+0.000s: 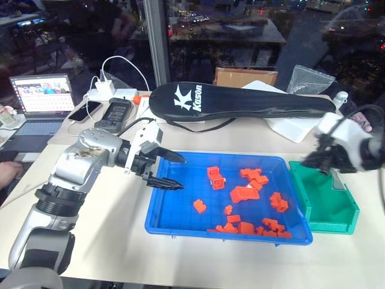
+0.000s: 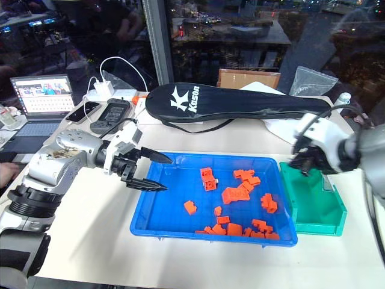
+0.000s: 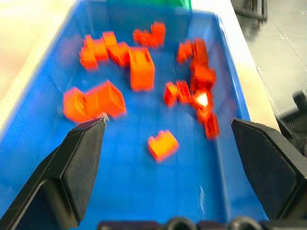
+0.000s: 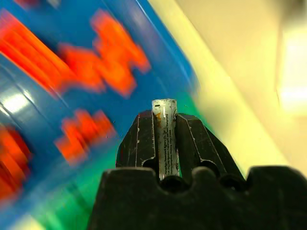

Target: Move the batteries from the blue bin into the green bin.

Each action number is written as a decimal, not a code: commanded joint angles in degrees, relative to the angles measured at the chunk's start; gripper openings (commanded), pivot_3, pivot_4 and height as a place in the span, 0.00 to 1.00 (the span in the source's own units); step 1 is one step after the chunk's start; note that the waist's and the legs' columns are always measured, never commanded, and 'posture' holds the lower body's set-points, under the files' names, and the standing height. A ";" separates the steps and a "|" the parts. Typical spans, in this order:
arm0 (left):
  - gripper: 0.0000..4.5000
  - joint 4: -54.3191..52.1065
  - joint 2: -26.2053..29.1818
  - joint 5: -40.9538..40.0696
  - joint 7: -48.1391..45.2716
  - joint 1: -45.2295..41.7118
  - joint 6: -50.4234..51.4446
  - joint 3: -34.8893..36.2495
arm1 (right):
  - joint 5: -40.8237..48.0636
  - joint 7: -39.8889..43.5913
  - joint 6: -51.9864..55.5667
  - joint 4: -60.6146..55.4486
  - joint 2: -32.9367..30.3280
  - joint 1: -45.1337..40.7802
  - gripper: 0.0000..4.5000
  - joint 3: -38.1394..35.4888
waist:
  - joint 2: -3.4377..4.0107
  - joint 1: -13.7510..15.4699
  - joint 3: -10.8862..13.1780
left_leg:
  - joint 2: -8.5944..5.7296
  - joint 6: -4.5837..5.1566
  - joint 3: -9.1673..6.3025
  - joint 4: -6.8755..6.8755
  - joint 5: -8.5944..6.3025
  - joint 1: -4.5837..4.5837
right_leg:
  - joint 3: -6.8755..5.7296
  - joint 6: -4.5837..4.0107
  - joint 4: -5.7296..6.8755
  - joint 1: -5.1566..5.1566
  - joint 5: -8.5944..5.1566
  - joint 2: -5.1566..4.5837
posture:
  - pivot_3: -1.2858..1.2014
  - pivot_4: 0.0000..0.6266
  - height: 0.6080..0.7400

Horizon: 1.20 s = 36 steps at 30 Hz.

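- carrying one battery (image 4: 164, 139), pinched lengthwise between the closed fingers of the right gripper (image 1: 319, 158), above the far-left part of the green bin (image 1: 328, 201).
- holding it over the bin rather than dropping it; release not yet done, judging by the grip in the right wrist view.
- hovering the left gripper (image 1: 167, 170) over the left end of the blue bin (image 1: 174, 208), fingers spread wide and gripping nothing.
- showing orange blocks (image 1: 243, 194) scattered in the blue bin; spotting the end of another battery among them, though more lying under the blocks cannot be ruled out.
- seeing no battery on the visible part of the green bin's floor; part of it hidden behind the gripper.
- judging the task as not yet near its end: letting go of this battery, then checking the blue bin on the counter (image 1: 120, 241) for strays.
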 commanded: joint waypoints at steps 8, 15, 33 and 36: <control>1.00 -1.40 -2.55 -4.71 3.55 -1.85 2.08 5.04 | 0.05 -6.46 -4.43 2.29 3.40 8.43 0.28 -4.20 | 0.12 -1.30 -0.02 | -0.04 0.00 -0.01 0.04 0.01 0.07 | 0.06 0.05 0.13 0.07 -0.01 0.00 | 0.52 0.24 0.81; 1.00 -2.45 0.56 -3.61 2.35 -0.69 2.14 3.63 | -0.10 -6.30 -4.93 1.39 2.74 3.73 0.79 -1.84 | 0.16 -1.31 -0.02 | -0.05 0.00 0.00 0.05 0.01 0.09 | 0.06 0.09 0.11 0.09 -0.04 0.00 | 0.52 0.24 0.81; 1.00 -3.96 6.22 0.34 4.38 2.61 0.71 4.23 | 4.39 -35.18 36.84 -14.45 52.46 -17.51 0.99 2.00 | -0.13 0.35 -0.03 | -0.09 0.00 -0.14 -0.24 0.06 -0.04 | -0.01 -0.43 0.27 -0.22 0.20 0.03 | 0.52 0.24 0.81; 1.00 -4.51 6.96 0.05 4.72 3.18 1.08 4.52 | 4.31 -39.65 36.84 -14.75 56.72 -15.90 0.99 3.45 | -0.13 0.37 -0.03 | -0.09 0.00 -0.14 -0.24 0.06 0.03 | -0.02 -0.40 0.28 -0.19 0.18 0.03 | 0.52 0.24 0.81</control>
